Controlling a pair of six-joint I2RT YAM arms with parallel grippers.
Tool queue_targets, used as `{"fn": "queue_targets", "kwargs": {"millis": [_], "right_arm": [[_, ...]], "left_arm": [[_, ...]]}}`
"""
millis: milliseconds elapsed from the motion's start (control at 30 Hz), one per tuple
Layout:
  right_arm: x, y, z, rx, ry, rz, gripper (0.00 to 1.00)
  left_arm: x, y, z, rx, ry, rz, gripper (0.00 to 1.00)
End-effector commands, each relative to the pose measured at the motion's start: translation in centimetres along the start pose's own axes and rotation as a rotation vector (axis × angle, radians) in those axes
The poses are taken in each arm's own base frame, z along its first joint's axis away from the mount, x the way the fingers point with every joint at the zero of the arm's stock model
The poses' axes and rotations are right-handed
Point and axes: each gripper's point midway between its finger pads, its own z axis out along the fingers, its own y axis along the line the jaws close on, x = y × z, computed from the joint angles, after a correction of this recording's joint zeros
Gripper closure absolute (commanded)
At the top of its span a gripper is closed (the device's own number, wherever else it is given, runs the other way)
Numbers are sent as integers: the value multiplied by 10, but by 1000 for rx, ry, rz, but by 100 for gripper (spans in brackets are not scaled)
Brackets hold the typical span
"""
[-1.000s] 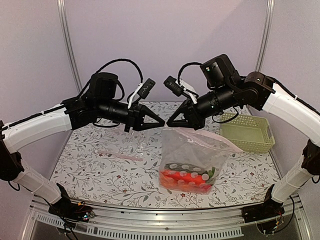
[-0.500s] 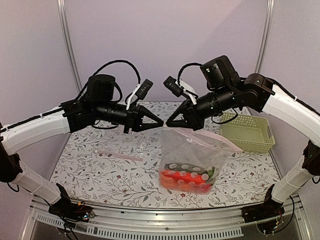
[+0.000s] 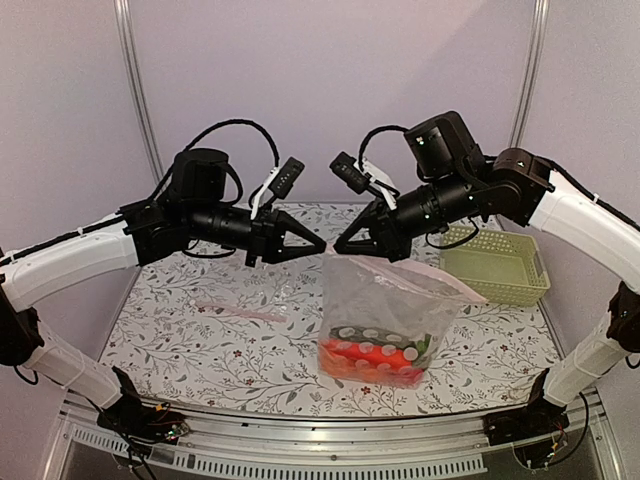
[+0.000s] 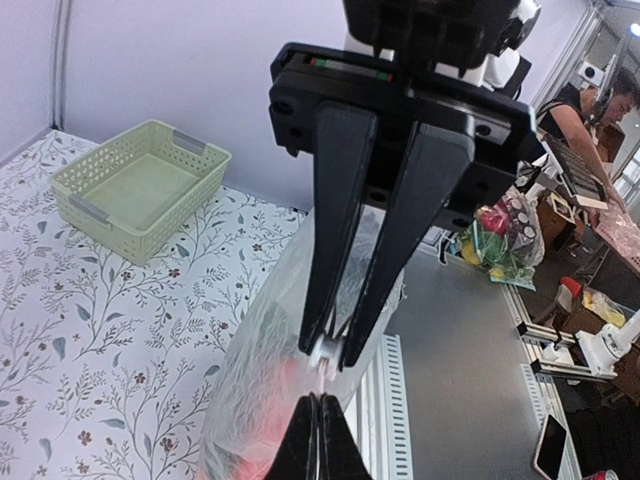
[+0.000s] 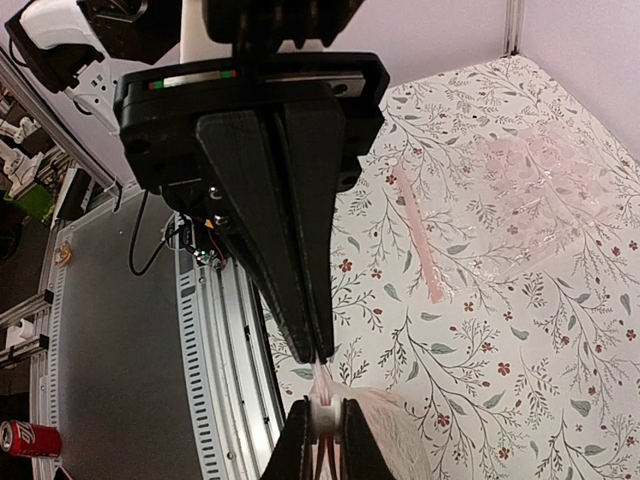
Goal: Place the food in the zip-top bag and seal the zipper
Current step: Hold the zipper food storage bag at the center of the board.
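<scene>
The space is closed at the back and sides by plain pale lilac wall panels (image 3: 330, 80), joined at the corners by slim metal uprights (image 3: 135, 90). The table (image 3: 200, 340) is covered with a white cloth printed with grey leafy sprigs and small red flowers, and its near edge is finished with an aluminium rail (image 3: 330, 440). Soft, even light is cast throughout, and hardly any shadow is seen. Beyond the table's front edge, a grey floor (image 4: 450, 340) is shown in the wrist views. A seated person with headphones (image 4: 585, 115) is partly visible there, and a red can (image 5: 20, 437) is seen on the edge of the workstation opposite.
</scene>
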Motion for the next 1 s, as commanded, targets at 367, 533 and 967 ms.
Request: {"fn": "queue_targets", "kwargs": {"millis": [367, 533, 967], "right_arm": [[16, 8, -14, -29, 55, 47, 100], [15, 8, -11, -37, 55, 45, 100], [15, 8, -10, -40, 57, 41, 100]], "left_arm": [[8, -12, 13, 59, 86, 8, 59], [9, -11, 17, 62, 96, 5, 44], [16, -10, 34, 86, 129, -15, 57]]}}
